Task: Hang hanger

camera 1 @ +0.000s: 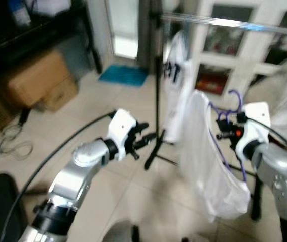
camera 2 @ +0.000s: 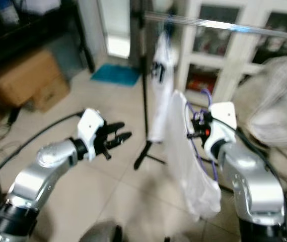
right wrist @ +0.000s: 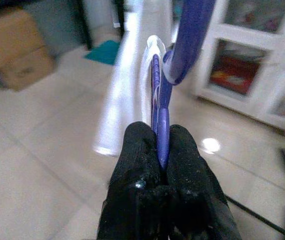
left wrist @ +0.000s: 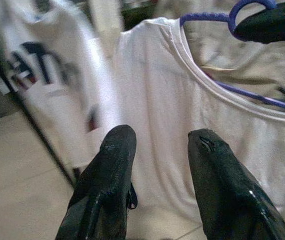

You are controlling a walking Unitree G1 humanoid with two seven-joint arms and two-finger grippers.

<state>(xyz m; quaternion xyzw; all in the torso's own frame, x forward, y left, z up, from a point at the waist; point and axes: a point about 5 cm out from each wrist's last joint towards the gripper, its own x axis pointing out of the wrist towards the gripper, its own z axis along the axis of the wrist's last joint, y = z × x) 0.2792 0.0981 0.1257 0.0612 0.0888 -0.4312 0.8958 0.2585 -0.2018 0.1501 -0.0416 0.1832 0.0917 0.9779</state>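
Note:
A purple hanger (camera 1: 230,117) carries a white T-shirt (camera 1: 209,161) that droops toward the floor. My right gripper (right wrist: 161,145) is shut on the hanger's neck just below the hook (right wrist: 190,35), holding it well under the metal rail (camera 1: 224,21). Its hook points up, apart from the rail. My left gripper (camera 1: 144,136) is open at mid height to the left of the shirt, holding nothing; its fingers (left wrist: 113,150) point at the shirt's chest. Another white shirt with dark print (camera 1: 176,75) hangs from the rail.
The rack's black pole (camera 1: 158,80) and foot stand between my arms. White glass-door cabinets (camera 1: 244,50) are behind the rail. Cardboard boxes (camera 1: 35,80) and a dark shelf stand at the left, cables (camera 1: 12,143) lie on the tiled floor, and a teal mat (camera 1: 123,74) lies by the door.

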